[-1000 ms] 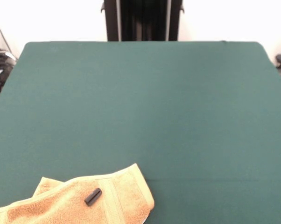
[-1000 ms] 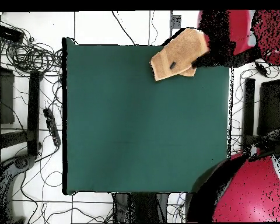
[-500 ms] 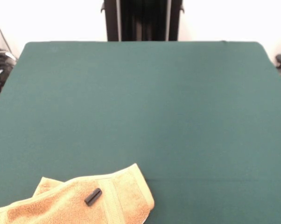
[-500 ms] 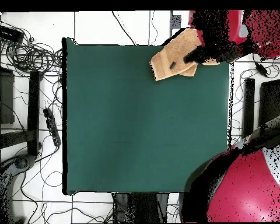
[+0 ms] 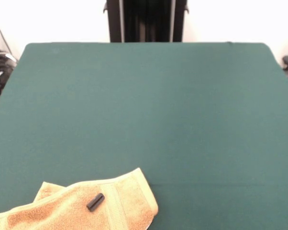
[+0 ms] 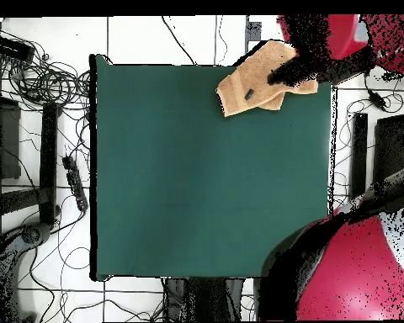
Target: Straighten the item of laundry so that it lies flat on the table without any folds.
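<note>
The item of laundry (image 5: 58, 211) is a golden-orange towel, rumpled and folded over at the table's near left corner in the front view, and cut off by the picture's bottom edge. In the overhead view the towel (image 6: 252, 80) lies at the top right corner of the table (image 6: 205, 185), partly over its edge. A small black cylinder (image 5: 95, 201) rests on the towel. The red arm (image 6: 357, 277) rises along the right side in the overhead view. A dark shape that looks like my gripper (image 6: 291, 74) hangs over the towel's right end. The front view shows no gripper.
The green table (image 5: 149, 110) stretches wide beyond the towel. Cables and black equipment (image 6: 37, 126) lie on the floor along the table's left side in the overhead view. The cylinder (image 6: 249, 93) also shows there as a dark mark on the cloth.
In the overhead view the red arm and the dark shape at the towel's right end have shifted slightly. The towel and the cylinder have not moved.
</note>
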